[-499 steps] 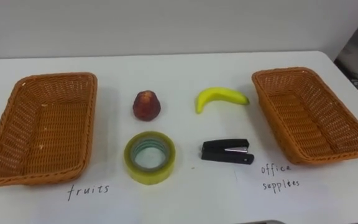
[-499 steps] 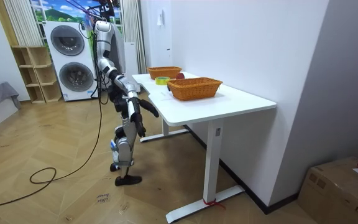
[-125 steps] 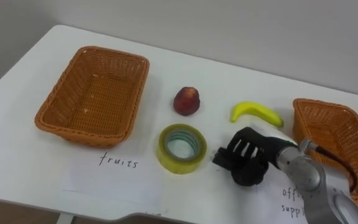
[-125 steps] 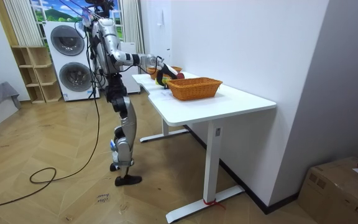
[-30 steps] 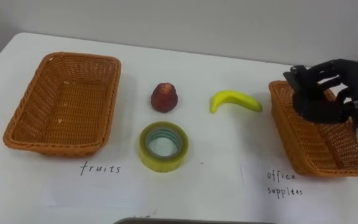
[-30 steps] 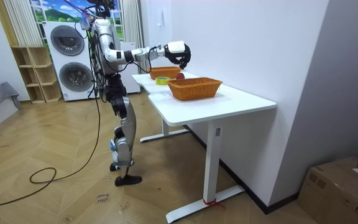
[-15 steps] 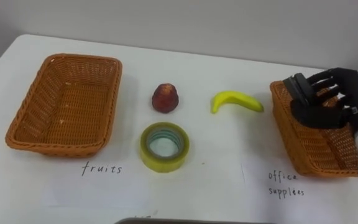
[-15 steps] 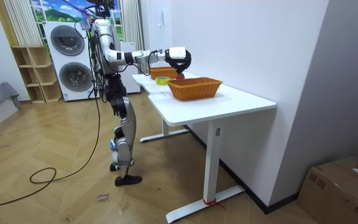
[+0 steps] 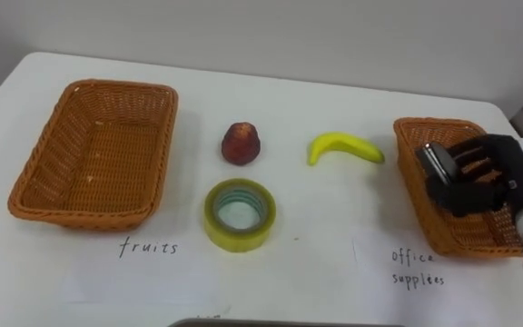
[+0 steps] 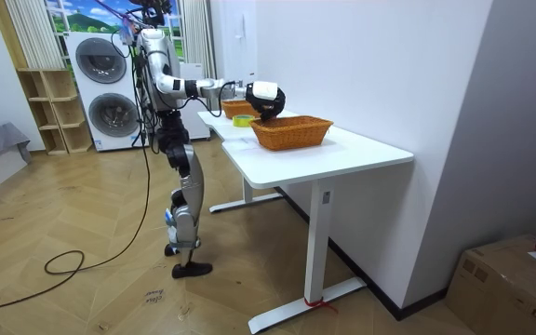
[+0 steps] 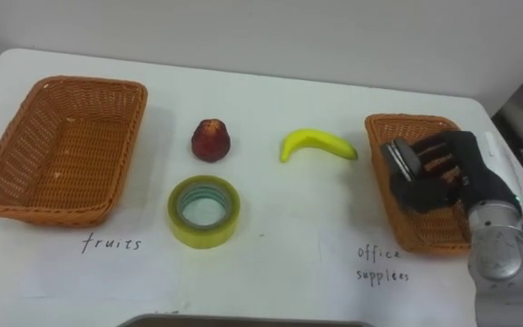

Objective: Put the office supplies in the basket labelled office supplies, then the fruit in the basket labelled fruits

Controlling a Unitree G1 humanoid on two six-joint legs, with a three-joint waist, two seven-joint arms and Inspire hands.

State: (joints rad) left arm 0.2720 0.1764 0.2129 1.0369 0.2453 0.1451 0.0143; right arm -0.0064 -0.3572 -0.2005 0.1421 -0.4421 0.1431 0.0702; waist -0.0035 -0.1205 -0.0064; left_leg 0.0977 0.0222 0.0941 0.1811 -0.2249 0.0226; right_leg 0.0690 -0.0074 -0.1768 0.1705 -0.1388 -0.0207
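The right hand [image 9: 487,182] is seen with its fingers curled round the black stapler [image 9: 432,162], whose free end juts toward ten o'clock. Both are held over the right wicker basket [image 9: 439,121], directly beneath. Release is judged the coming move. The banana [image 9: 345,147] is found at nine o'clock, nearest this hand.

1. Black stapler [image 9: 433,161]: tilted, clasped in the right hand [image 9: 484,177] over the right wicker basket [image 9: 419,213].
2. Yellow banana [image 9: 345,148], red apple [image 9: 241,143] and yellow tape roll [image 9: 240,213]: lying between that and the left wicker basket [image 9: 89,214].
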